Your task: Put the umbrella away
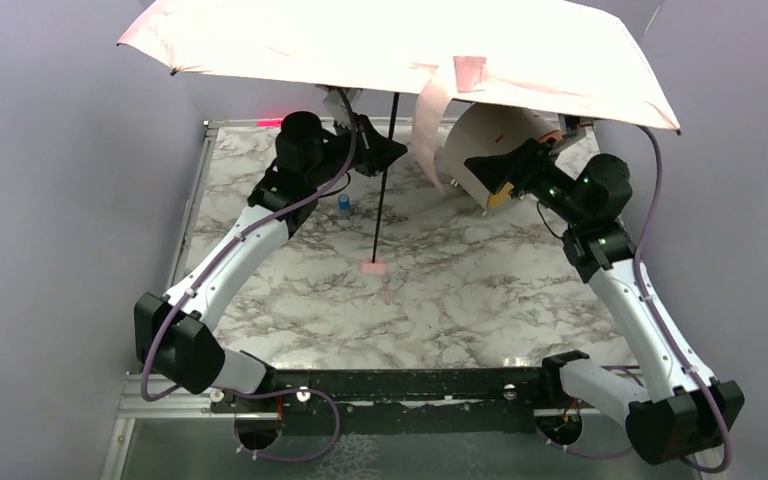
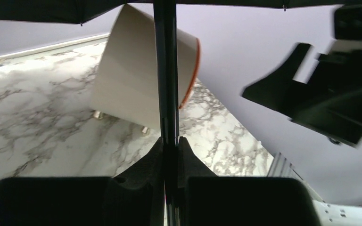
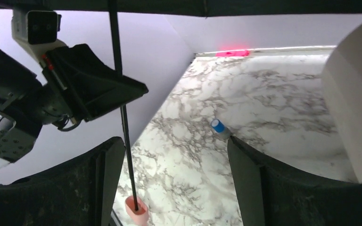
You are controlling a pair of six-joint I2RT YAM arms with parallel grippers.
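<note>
- Overhead view: umbrella (image 1: 400,45) canopy bleached by strong light from above; table (image 1: 460,300) evenly lit.
- Red glow (image 1: 268,122) recorded at far table edge.
- Wrist views: canopy underside silhouetted black; foreground rendered dim and unfocused.

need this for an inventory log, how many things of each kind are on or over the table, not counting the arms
umbrella: 1
cream drum: 1
small blue-capped item: 1
pink thing at the far edge, too blurred to name: 1
total: 4
</note>
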